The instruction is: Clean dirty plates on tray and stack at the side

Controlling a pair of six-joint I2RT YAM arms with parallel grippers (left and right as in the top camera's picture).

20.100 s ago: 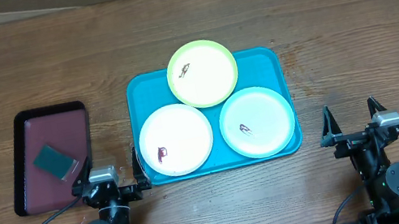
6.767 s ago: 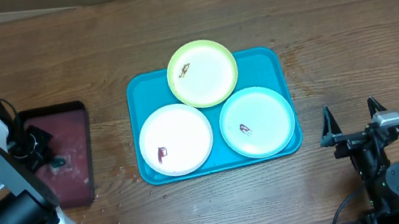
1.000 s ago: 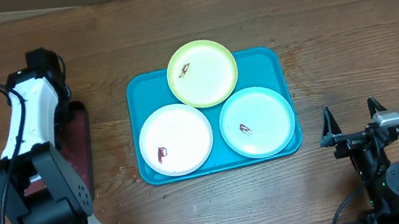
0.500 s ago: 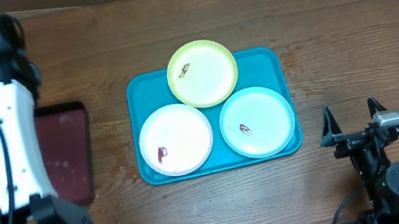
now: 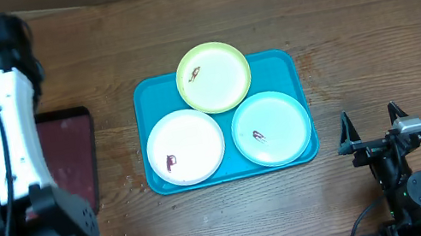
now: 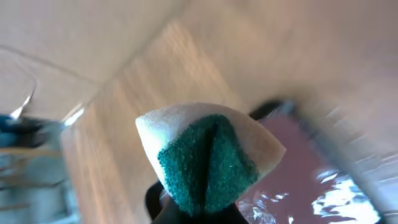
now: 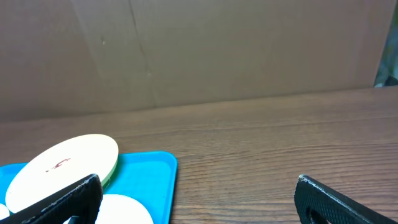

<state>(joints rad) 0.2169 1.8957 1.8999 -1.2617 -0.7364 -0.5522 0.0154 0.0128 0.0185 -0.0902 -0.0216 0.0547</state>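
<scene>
Sponge [image 6: 208,158] and left gripper [image 6: 186,208] are the working pair here. The jaws are pinched fully shut on the sponge's lower edge, which folds it so the green scouring face creases inward and the pale foam wraps outside. That fold probably gives a firm, compact pad for scrubbing. The left arm holds it high over the far-left tabletop [image 5: 349,15], beyond the dark maroon tray [image 5: 70,160], which shows wet glints in the wrist view. The sponge is well apart from any plate.

The right gripper [image 5: 368,114] is parked at the near right with its jaws spread wide and nothing between them. It seems to be kept clear until a plate needs steadying or stacking.

The turquoise tray [image 5: 140,96] lies mid-table, carrying all three plates:
- **Yellow-green plate [image 5: 214,76]:** it sits at the far side, overhanging the rim.
- **White plate [image 5: 185,147]:** it is at the near left.
- **Mint plate [image 5: 271,128]:** it is at the near right, reaching the tray's corner.

Each plate lies face up with one small dark smear showing, so none looks cleaned yet and nothing is stacked at the side.
</scene>
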